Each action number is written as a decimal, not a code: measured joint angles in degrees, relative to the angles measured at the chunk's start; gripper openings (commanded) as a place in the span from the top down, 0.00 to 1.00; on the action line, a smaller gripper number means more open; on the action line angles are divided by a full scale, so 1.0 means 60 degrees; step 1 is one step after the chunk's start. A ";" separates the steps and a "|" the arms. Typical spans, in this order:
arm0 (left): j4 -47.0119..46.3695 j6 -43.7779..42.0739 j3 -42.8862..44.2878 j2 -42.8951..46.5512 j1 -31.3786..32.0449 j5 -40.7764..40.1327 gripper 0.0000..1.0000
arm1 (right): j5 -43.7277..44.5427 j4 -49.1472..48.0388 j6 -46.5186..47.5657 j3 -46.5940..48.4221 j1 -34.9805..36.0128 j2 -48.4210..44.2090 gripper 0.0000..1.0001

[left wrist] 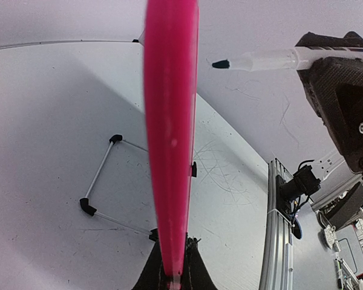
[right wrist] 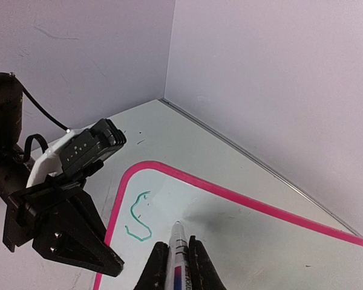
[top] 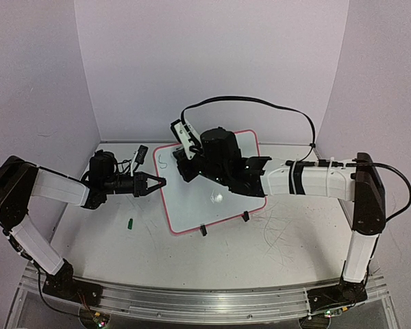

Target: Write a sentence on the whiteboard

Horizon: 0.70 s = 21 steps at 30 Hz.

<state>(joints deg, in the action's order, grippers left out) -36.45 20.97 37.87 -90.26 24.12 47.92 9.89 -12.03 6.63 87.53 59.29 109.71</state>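
The whiteboard (top: 216, 205), white with a pink rim (right wrist: 230, 194), stands tilted on the table's middle. My left gripper (top: 159, 182) is shut on the board's left rim (left wrist: 171, 181), which runs straight up from its jaws (left wrist: 172, 277). The writing on the board is one green letter S (right wrist: 138, 219) near the top left corner (top: 162, 162). My right gripper (right wrist: 177, 249) is shut on a white marker (right wrist: 178, 241). The marker's tip sits just right of the S, close over the board; contact cannot be told. The marker's dark tip (left wrist: 221, 63) also shows in the left wrist view.
A small green cap (top: 131, 222) lies on the table left of the board. A small black object (top: 142, 153) sits near the back wall. The board's wire stand (left wrist: 100, 175) props it from behind. A metal rail (top: 192, 301) runs along the near edge. Walls close in the back and sides.
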 measured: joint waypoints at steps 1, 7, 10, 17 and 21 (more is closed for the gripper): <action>0.0000 0.0000 0.0000 0.0000 0.0000 0.0000 1.00 | -0.0022 0.0000 0.0000 0.0004 0.0000 0.0004 1.00; 0.0004 0.0000 0.0004 0.0000 0.0000 0.0000 1.00 | -0.0123 -0.0005 0.0004 0.0038 0.0000 0.0030 1.00; 0.0007 0.0000 0.0004 0.0000 0.0000 0.0000 1.00 | -0.0127 -0.0038 0.0004 0.0089 0.0000 0.0106 1.00; 0.0013 0.0000 0.0007 0.0000 0.0000 0.0000 1.00 | -0.0131 -0.0061 0.0004 0.0205 0.0000 0.0294 1.00; 0.0018 -0.0004 0.0007 0.0000 0.0000 0.0000 1.00 | -0.0118 -0.0060 0.0032 0.0247 0.0000 0.0306 1.00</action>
<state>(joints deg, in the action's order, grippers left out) -36.34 20.95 37.91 -90.26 24.12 47.92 9.18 -12.39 6.82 89.01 59.29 111.55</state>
